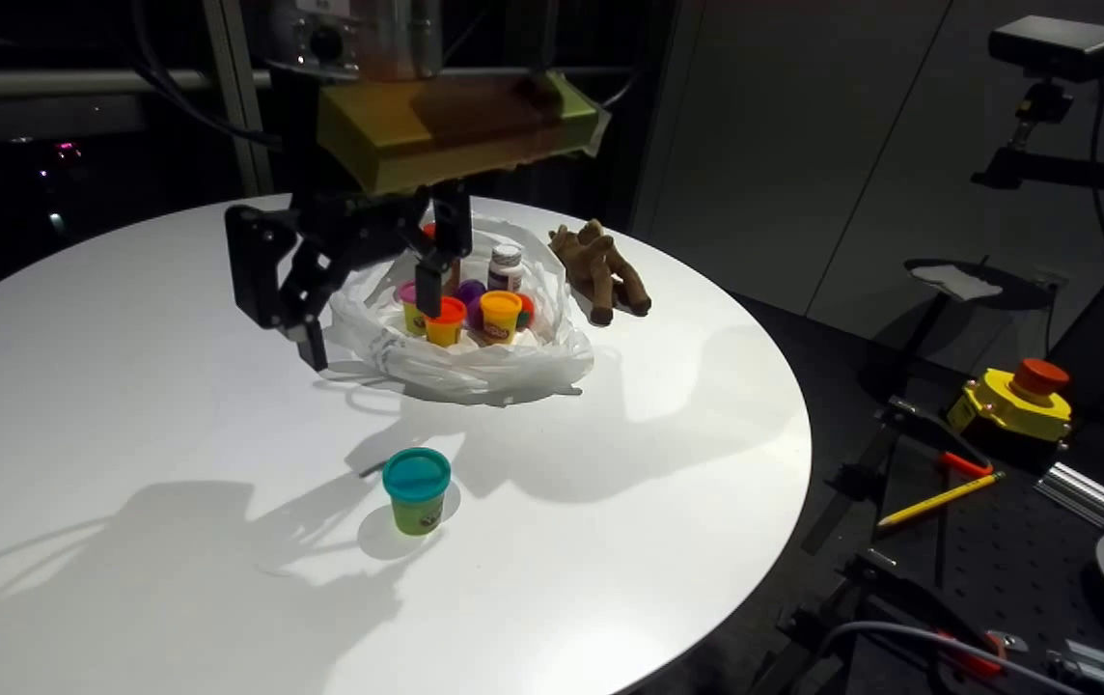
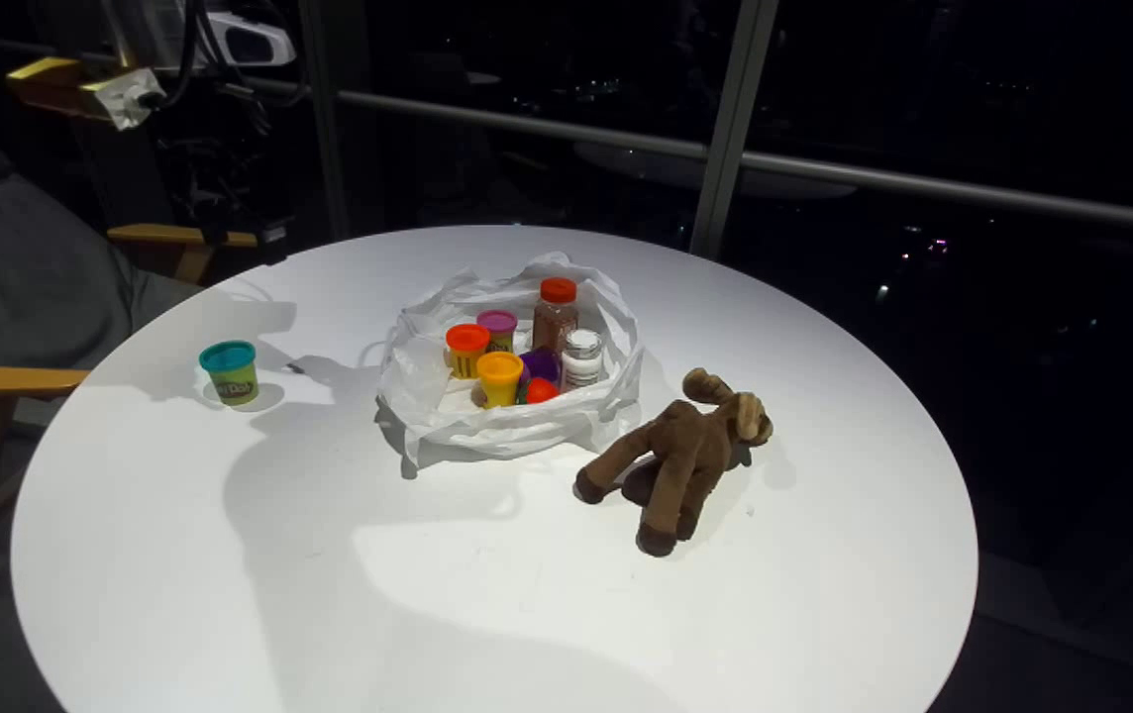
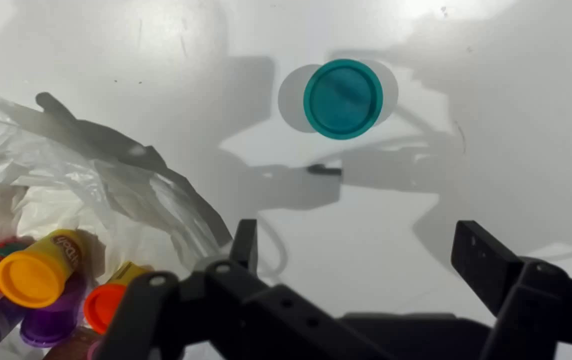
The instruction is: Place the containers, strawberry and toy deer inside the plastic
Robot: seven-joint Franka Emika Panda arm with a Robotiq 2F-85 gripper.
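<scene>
While the gripper point(image 3: 355, 244) hangs with fingers spread wide, the teal cup point(image 1: 417, 490) stands on the table point(image 2: 814, 594), apart from the filled bag point(image 2: 492, 438) and the deer point(image 2: 682, 446); beyond the table are a chair point(image 2: 17, 262) and pencil point(image 1: 941, 499).

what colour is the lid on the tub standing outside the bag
Teal; the tub's lid shows best in the wrist view.

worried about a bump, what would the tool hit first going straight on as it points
Likely the white tabletop beside the teal cup; depth is unclear, so the tool might clip the cup first.
</scene>
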